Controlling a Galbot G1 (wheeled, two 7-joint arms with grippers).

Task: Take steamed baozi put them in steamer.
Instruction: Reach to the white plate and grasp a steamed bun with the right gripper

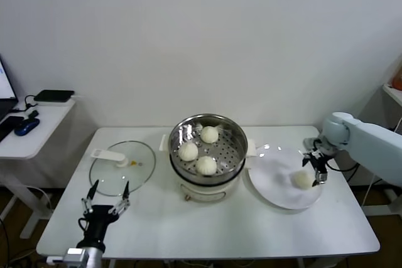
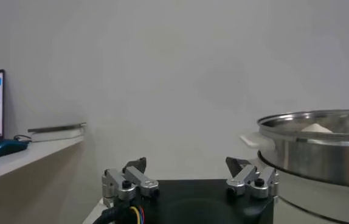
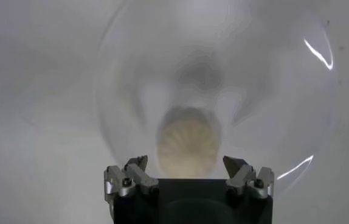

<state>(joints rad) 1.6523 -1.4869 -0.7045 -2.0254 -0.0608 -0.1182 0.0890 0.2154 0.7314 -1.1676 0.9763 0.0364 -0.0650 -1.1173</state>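
I have the right gripper point(image 1: 316, 169) over the white plate point(image 1: 276, 189), fingers spread wide around the last bun point(image 1: 303, 179) without gripping it. Three buns point(image 1: 206, 165) already sit in the steamer point(image 1: 233, 131). The left gripper point(image 1: 105, 197) waits open near the glass lid point(image 1: 143, 167)

The right arm point(image 1: 367, 137) is a smooth, pale blue-white tube with a rounded joint cap near the wrist. Its tool point(image 1: 316, 169) is small and dark, with silver metal finger links and black tips. The left tool point(image 1: 105, 202) sits on a black housing and has the same build: silver links fixed with dark round screws, and black angled fingertips point(image 2: 137, 165). A bundle of coloured wires runs beside its base.
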